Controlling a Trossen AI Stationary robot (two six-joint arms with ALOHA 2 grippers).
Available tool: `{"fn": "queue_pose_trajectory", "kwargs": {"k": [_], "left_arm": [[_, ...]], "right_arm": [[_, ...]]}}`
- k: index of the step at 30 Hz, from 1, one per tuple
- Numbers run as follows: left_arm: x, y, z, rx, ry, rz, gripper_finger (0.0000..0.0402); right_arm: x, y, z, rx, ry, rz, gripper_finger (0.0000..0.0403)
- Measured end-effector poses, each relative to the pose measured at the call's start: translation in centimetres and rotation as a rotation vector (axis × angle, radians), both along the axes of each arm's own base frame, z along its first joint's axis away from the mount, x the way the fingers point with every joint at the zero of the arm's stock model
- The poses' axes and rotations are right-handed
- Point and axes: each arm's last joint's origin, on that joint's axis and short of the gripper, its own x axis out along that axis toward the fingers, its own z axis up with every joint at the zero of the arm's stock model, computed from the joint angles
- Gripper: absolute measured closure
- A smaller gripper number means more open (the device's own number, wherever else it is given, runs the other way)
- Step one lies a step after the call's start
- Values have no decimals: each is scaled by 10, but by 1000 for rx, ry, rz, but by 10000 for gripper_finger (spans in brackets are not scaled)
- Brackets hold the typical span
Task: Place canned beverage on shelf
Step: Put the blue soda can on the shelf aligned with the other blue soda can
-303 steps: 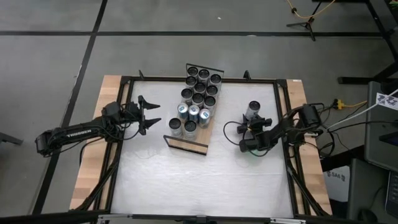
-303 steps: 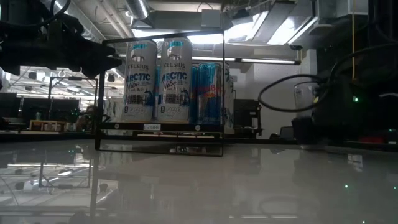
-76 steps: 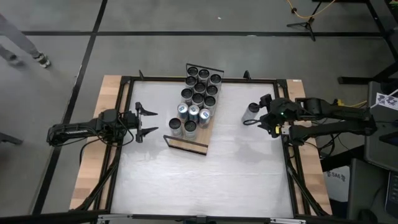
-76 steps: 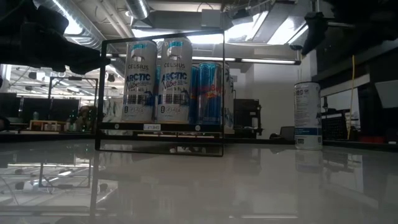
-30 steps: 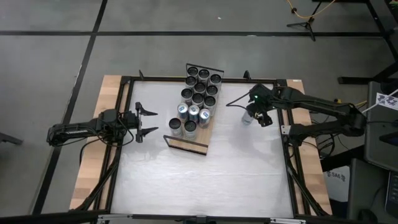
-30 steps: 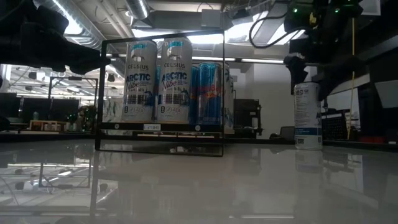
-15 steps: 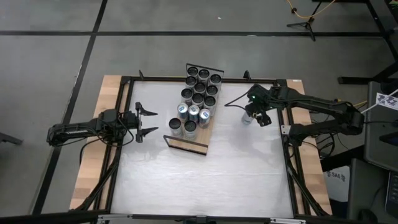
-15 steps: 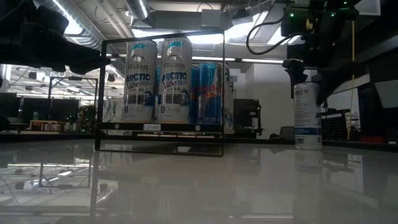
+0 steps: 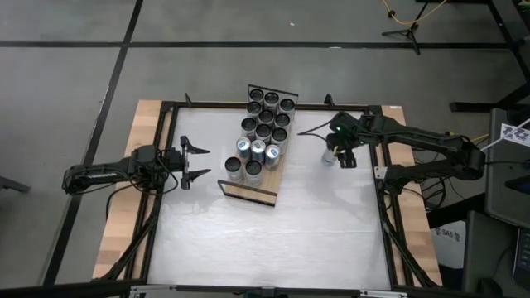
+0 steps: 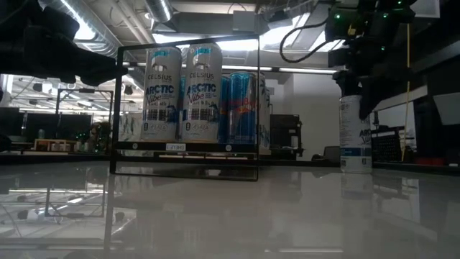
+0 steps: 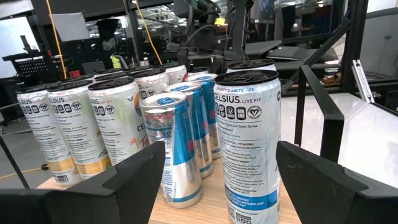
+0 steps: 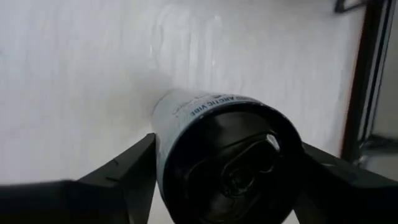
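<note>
A white canned beverage [image 9: 329, 158] stands upright on its base on the white tabletop, to the right of the shelf; it also shows in the low view [image 10: 355, 133]. My right gripper [image 9: 338, 155] is open, pointing down over the can's top [image 12: 227, 158], one finger on each side of its upper wall. The shelf [image 9: 240, 191] is a light-wood board with black wire rails, holding several upright cans [image 9: 263, 131]. My left gripper [image 9: 197, 161] is open and empty, level, just left of the shelf, facing the cans [image 11: 249, 143]. My right gripper comes at the can from above, its fingers [image 12: 127, 171] flanking the can's upper wall. I cannot tell whether they touch it. The can stands upright on the table.
A black metal frame [image 9: 377, 165] runs along the table's edges, close behind my right arm. The tabletop [image 9: 273, 240] in front of the shelf is bare white. The shelf's near end [image 9: 248, 194] has bare board beside the front cans.
My right gripper has moved up and over the standing can, so its fingers now flank the can's top instead of hanging beside it. The can has stayed where it was.
</note>
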Motion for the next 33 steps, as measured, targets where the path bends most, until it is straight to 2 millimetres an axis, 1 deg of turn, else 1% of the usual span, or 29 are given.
{"fn": "queue_pose_trajectory", "kwargs": {"k": [4, 9, 13, 22, 25, 29, 33], "left_arm": [[0, 0, 0, 0, 0, 0, 100], [0, 0, 0, 0, 0, 0, 100], [0, 0, 0, 0, 0, 0, 100], [0, 0, 0, 0, 0, 0, 100], [0, 0, 0, 0, 0, 0, 100], [0, 0, 0, 0, 0, 0, 100], [0, 0, 0, 0, 0, 0, 100]], "right_arm": [[1, 0, 0, 51, -44, -168, 120], [3, -2, 1, 105, -115, -396, 125], [5, -4, 1, 90, -153, -503, 126], [9, -5, 3, 135, -234, -599, 126], [10, -3, 3, 197, -245, -605, 126], [17, 9, 5, 221, -265, -551, 126], [25, 24, 17, 248, -298, -512, 126]]}}
